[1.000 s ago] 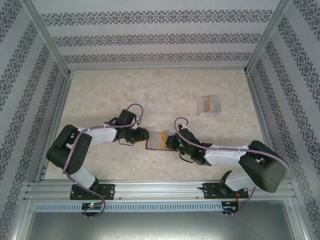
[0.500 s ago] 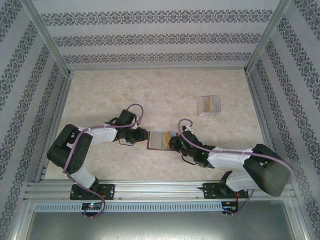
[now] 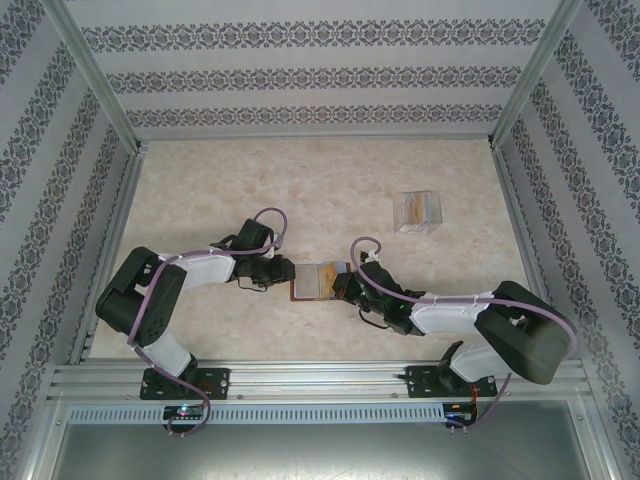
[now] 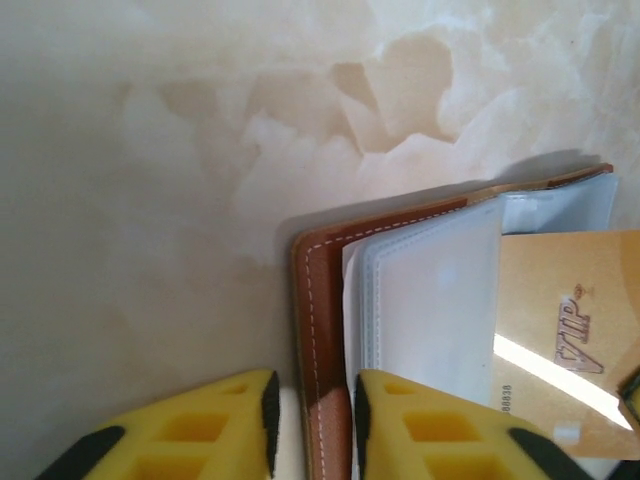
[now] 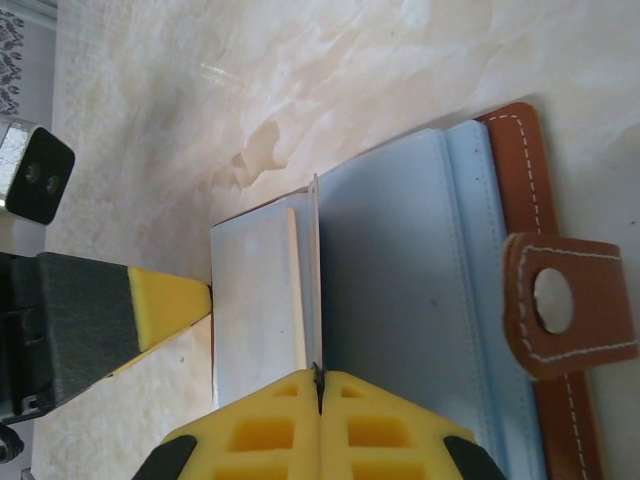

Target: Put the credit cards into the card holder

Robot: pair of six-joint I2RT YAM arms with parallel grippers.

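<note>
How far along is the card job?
Done: the card holder lies open on the table, with the left gripper astride its cover edge. Whether it is clamped is unclear.
In hand: the right gripper is shut on a gold card, held edge-on over the clear pockets and not yet seated.
Left: slide it in. No card looks pocketed, and the clear box may hold more.

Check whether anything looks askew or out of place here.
The gold card, pinched in the right tool, lies slightly tilted over the open card holder, not fully inside its clear pockets. Nothing looks damaged.
</note>
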